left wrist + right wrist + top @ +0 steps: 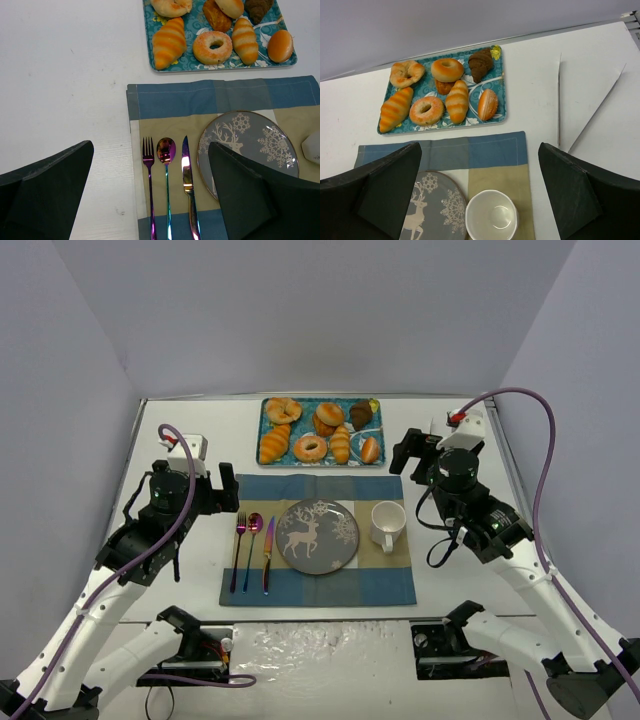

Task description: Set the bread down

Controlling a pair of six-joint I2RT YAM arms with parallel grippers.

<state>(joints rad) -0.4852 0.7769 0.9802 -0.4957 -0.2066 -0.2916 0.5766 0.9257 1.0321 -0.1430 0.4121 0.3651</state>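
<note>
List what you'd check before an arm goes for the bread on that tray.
1. Both hands open and empty: left hand, right hand, ok.
2. Plate bare: ok.
3. Ridged roll uncovered on the tray: ok.
4. Round bun lying flat: not ok, it rests on another pastry.
5. Cup beside the plate, not on it: ok.
6. How soft either one is: cannot tell.
</note>
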